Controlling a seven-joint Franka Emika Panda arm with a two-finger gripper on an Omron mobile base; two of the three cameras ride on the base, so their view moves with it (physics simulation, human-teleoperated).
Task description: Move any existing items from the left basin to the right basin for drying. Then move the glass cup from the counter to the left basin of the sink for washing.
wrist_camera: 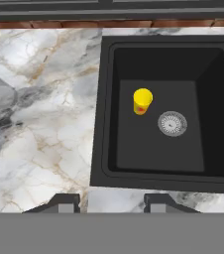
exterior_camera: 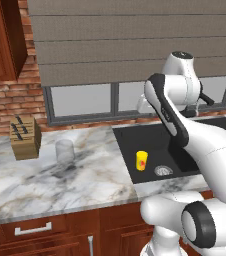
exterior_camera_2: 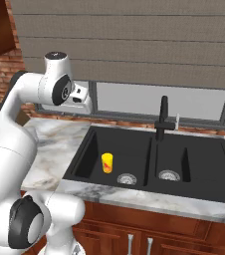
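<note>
Black left basin (wrist_camera: 134, 149): upright yellow container (wrist_camera: 142, 101), red-marked.

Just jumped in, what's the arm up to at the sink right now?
Nothing is held yet. The gripper hangs open and empty high above the counter's edge, looking down at the sink. The yellow container stands upright in the left basin, beside the silver drain, not yet moved to the right basin. The glass cup waits on the counter near the knife block.
</note>
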